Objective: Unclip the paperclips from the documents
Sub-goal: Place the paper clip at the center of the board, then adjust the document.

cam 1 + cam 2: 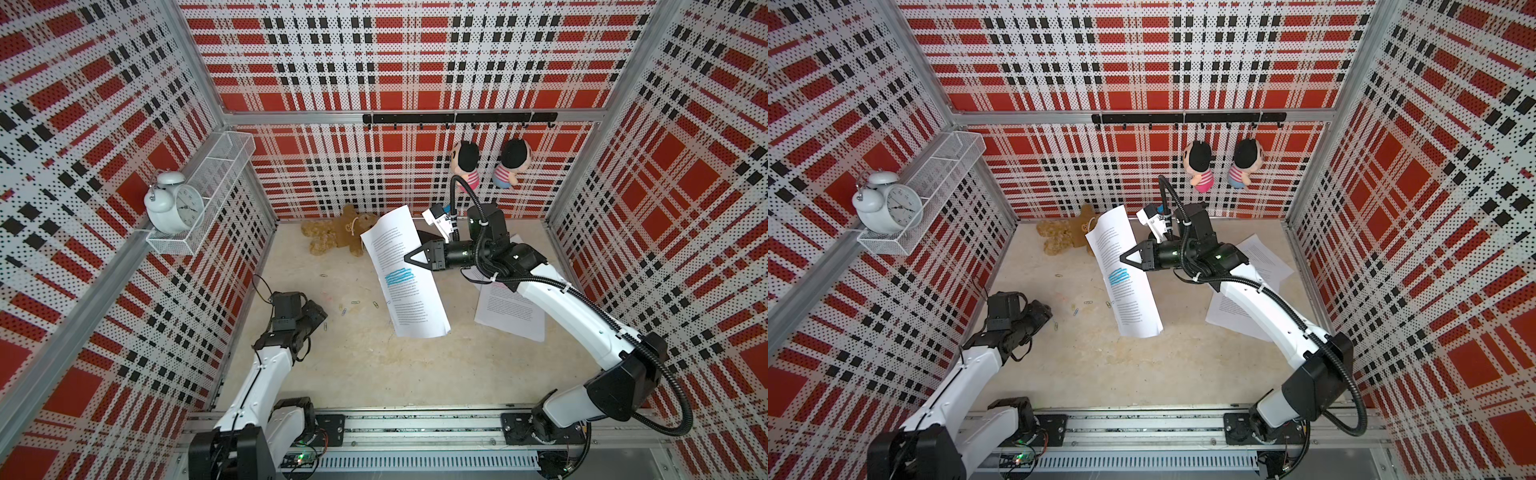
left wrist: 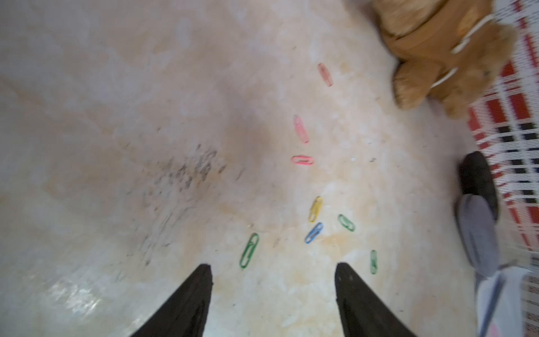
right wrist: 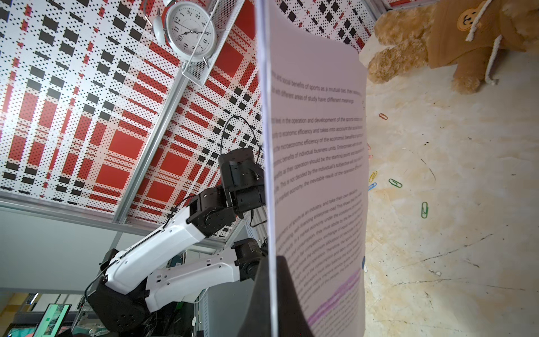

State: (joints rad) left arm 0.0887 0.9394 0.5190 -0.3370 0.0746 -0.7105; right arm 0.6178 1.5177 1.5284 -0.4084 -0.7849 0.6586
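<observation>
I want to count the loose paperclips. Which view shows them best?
The left wrist view: the paperclips lie close, each colour distinct. In both top views they are tiny specks. The right wrist view shows a few beside the held document, which cuts off others.

The left pincer shows only two black fingertips in the left wrist view, the rest cut off by the picture's edge; in both top views its own wrist covers it. The lifted document hides part of the teddy bear. The right arm covers much of the other documents. The paperclips on the counter are mere specks there. In the left wrist view a dark-and-grey shape is blurred beyond naming.
</observation>
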